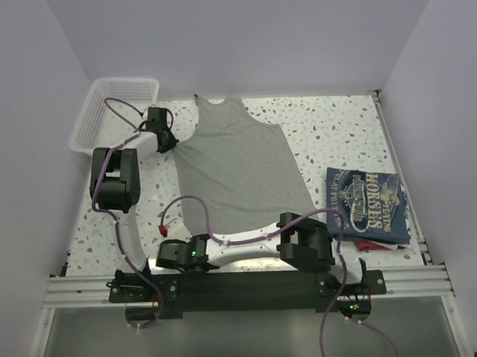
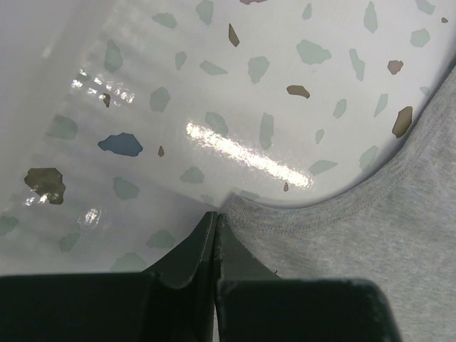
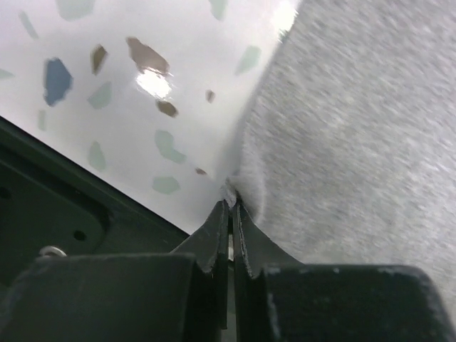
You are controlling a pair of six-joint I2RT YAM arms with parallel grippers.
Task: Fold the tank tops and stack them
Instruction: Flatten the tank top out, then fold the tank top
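The light grey tank top (image 1: 238, 167) lies spread flat mid-table, neck at the far side. My left gripper (image 1: 167, 140) is shut at its left side corner below the armhole; in the left wrist view the jaws (image 2: 216, 214) pinch the armhole corner of the grey cloth (image 2: 356, 249). My right gripper (image 1: 182, 247) is low near the front edge, shut on a bunched bit of the grey top's edge (image 3: 249, 178), as the right wrist view (image 3: 231, 203) shows. The navy tank top with white lettering (image 1: 366, 204) lies folded at the right, with the red one (image 1: 376, 244) peeking out beneath.
A white mesh basket (image 1: 115, 112) stands at the far left corner, just behind the left gripper. The black frame rail (image 1: 242, 284) runs along the front edge, close under the right gripper. Purple cables loop over both arms.
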